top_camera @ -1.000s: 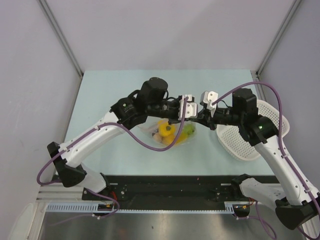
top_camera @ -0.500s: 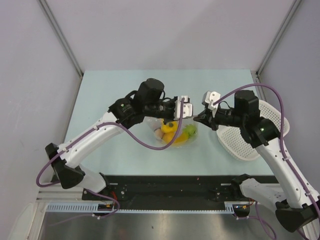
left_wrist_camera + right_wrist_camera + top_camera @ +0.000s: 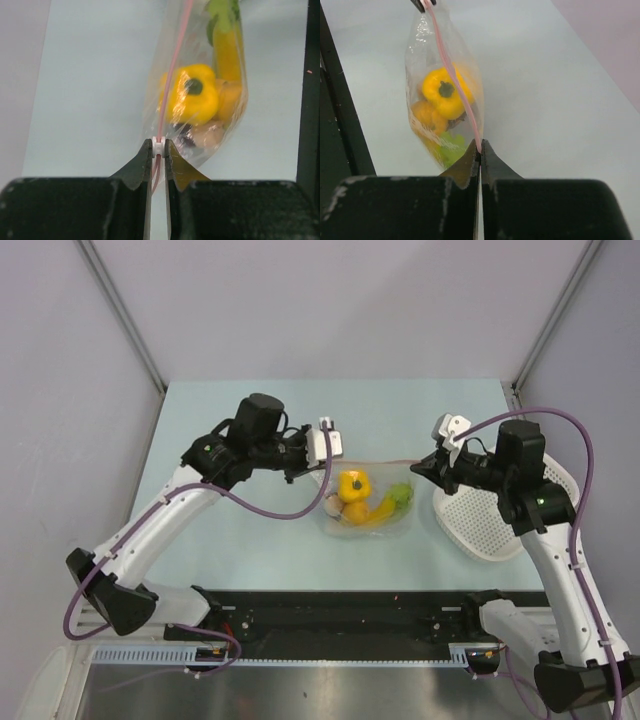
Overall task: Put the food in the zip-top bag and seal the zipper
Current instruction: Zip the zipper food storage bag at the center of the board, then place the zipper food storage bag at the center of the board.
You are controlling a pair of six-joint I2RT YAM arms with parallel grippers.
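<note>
The zip-top bag (image 3: 372,502) hangs stretched between my two grippers just above the table. Inside it lies the food (image 3: 352,486): a yellow round piece, a banana (image 3: 376,513), something green (image 3: 401,495) and a pale piece. The pink zipper (image 3: 375,459) runs taut along the bag's far edge. My left gripper (image 3: 322,454) is shut on the white slider at the zipper's left end; its wrist view shows the slider (image 3: 158,146) pinched between the fingertips. The right gripper (image 3: 422,466) is shut on the bag's right corner, nipping the zipper's end (image 3: 479,146).
A white perforated basket (image 3: 500,525) lies on the table to the right, under my right arm. A black rail (image 3: 350,605) runs along the near edge of the pale green table. Grey walls close in the left, right and back.
My left gripper has slid left along the zipper, from near the bag's right end to its left end. The right gripper has drawn slightly right, and the bag now hangs stretched out.
</note>
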